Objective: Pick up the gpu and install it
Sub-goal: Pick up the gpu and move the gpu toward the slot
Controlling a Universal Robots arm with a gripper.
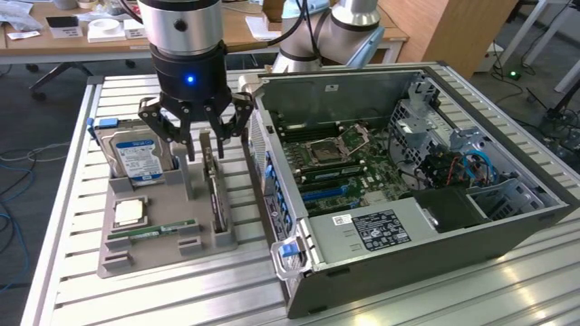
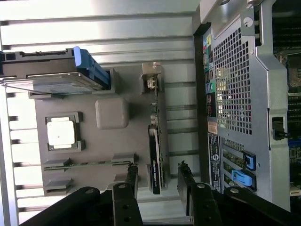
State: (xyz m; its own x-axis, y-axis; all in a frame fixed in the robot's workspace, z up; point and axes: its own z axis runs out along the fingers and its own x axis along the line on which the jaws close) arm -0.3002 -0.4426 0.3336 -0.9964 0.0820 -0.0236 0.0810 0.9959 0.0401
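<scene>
- The gripper (image 1: 206,139) is hovering with its jaws spread wide, gripping nothing.
- The gpu (image 1: 214,187) is standing on edge in the grey tray (image 1: 152,261), just beneath the tool and in line with the gap between its fingers (image 2: 132,176).
- Nothing is being lifted yet, so the pick-up and the install into the open computer case (image 1: 408,224) beside the tool both look undone.

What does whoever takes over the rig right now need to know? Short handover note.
Gripper: jaws open, one on either side of the gpu, not closed on it.
Gpu: stands on edge in its slot of the grey holder, at the exterior view's left of the open computer case.
Done: gripper is lined up over the card.
Left: grasp, lift and install; the card is not yet in the case.
</scene>
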